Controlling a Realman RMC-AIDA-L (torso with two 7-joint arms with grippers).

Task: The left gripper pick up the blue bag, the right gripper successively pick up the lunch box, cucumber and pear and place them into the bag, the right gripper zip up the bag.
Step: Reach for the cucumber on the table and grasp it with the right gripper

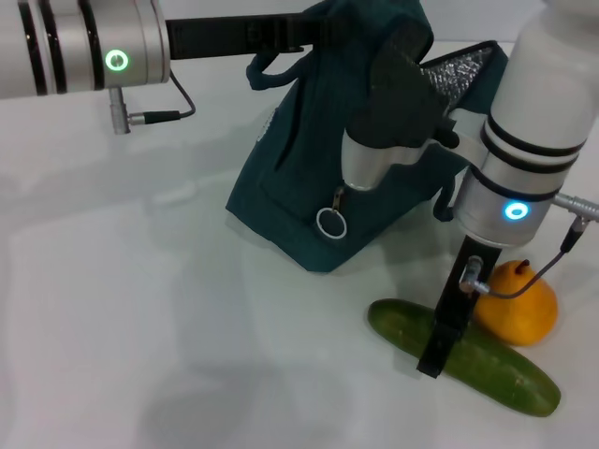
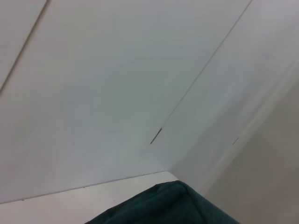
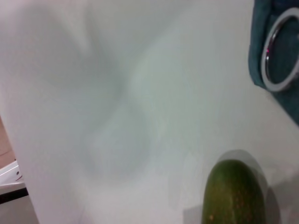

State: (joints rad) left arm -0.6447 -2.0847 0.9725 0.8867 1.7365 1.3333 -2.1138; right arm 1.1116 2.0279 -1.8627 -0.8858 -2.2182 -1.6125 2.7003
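- cucumber (image 1: 465, 357) lies flat on the white table (image 1: 140, 327), nearest of everything, right side. Long axis runs from near-right to far-left, blunt far-left end pointing toward the bag.
- right gripper (image 1: 440, 351) hangs straight down over the cucumber's middle, black finger tip at or just above the skin. Contact: cannot tell. How wide the fingers stand: cannot tell either, only one dark bar shows from the head view and the right wrist view shows no fingers, just the cucumber's end and table.
- So the key relation: cucumber is directly under the fingers, not off to a side. My read is the grasp should close across the short axis, near mid-length, so it doesn't tip when lifted.
- pear (image 1: 517, 305) sits just beyond the cucumber on the right, touching or almost touching it, stem up. Risk of nudging it.
- blue bag (image 1: 318, 168) farther back, centre, mouth held up showing foil lining; ring pull (image 1: 331, 223) dangles on the near face.
- left gripper (image 1: 281, 37) reaches in from the far left at the bag's top, apparently holding a handle; finger state hidden.
- Lunch box not in sight; likely already in the bag.
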